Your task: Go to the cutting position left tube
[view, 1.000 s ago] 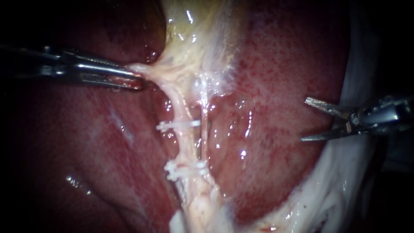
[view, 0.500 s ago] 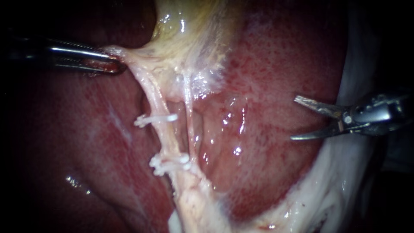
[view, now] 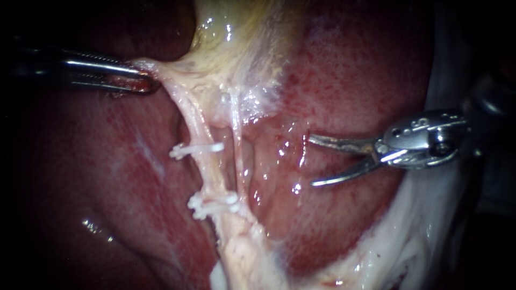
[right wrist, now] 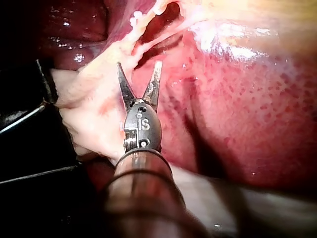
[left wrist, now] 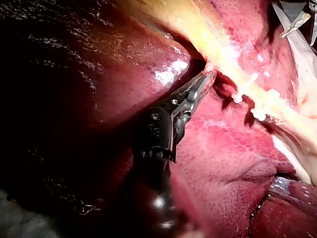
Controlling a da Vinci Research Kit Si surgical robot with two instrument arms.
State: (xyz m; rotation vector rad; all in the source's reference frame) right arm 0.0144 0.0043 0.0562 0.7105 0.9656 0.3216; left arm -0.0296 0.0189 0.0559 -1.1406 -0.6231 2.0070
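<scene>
Glistening mottled red liver [view: 349,80], pale yellowish gallbladder [view: 242,32] lying against its upper part, whitish tissue fringe [view: 414,236] along its lower right edge

**Three close views, one shared patch**

The endoscope is sitting close over the liver [view: 349,80], facing it head-on. Each wrist camera is looking from behind along its own shaft, the left instrument [left wrist: 207,78] and the right instrument [right wrist: 139,64], and all three are sharing the white clips [view: 212,203].

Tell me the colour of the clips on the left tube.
White. The clips on the left tube show best in the endoscope view.
</scene>
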